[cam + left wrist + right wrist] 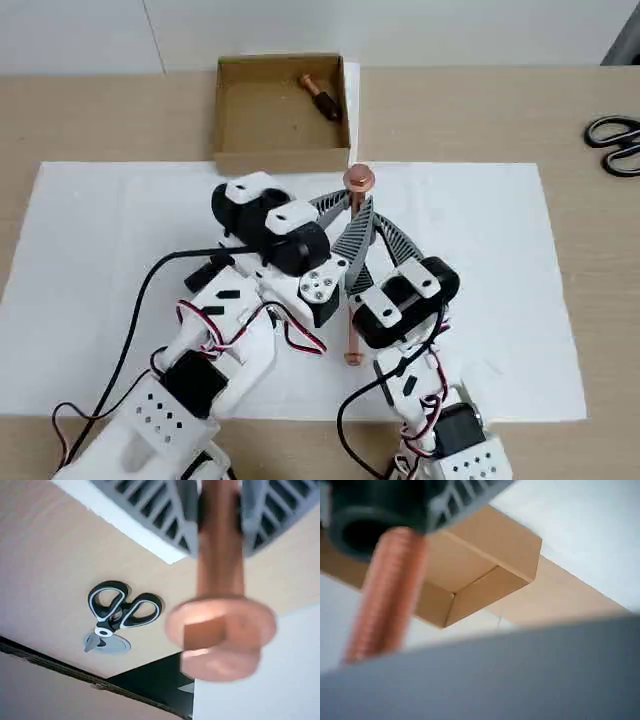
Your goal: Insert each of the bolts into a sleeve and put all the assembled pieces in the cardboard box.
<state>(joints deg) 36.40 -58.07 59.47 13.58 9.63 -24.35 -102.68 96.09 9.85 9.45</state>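
Left fingers are closed on the copper bolt at the shaft, with the head left clear of the tips. Right fingers are closed on the dark sleeve. The threaded shaft is seen at the sleeve mouth, but whether it is inside cannot be told. Both parts are held over the white paper sheet, just in front of the cardboard box. One assembled piece is seen lying in the box. A second bolt is laid on the paper between the arms. Scissors are left on the bench, well apart.
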